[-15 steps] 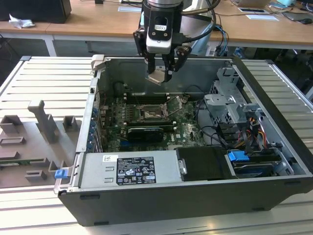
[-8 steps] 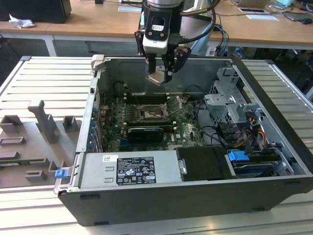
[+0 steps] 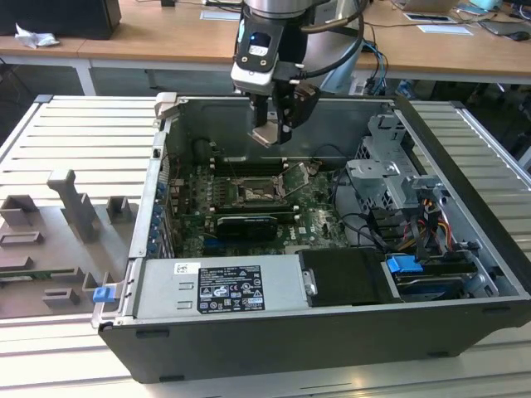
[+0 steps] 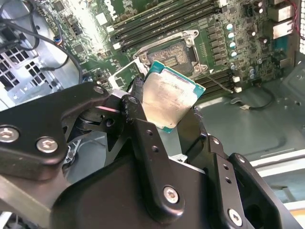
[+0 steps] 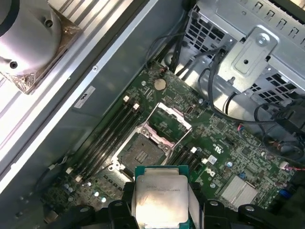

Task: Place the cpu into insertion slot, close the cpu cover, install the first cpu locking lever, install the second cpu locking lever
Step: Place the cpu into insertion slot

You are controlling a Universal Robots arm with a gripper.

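My gripper [image 3: 272,131] hangs inside the open computer case, above the motherboard, shut on the cpu [image 3: 270,135]. In both wrist views the cpu [image 4: 169,98] [image 5: 161,195] is a pale silver square with a green edge, pinched by its sides between the black fingers [image 4: 136,95]. The insertion slot [image 3: 251,193] [image 5: 138,153] [image 4: 174,52] lies below and slightly ahead of the chip, dark and bare inside its silver rim. The cpu cover [image 5: 167,120] [image 3: 297,177] stands raised on its hinge beside the slot; in the second wrist view the cpu cover [image 4: 123,76] is partly hidden behind the chip.
Long black memory slots [image 5: 107,136] run alongside the socket. A metal drive cage [image 3: 390,166] with cables [image 3: 357,220] fills the case at the exterior view's right. The power supply [image 3: 220,286] sits at the front. A grey fixture tray [image 3: 58,240] lies outside the case.
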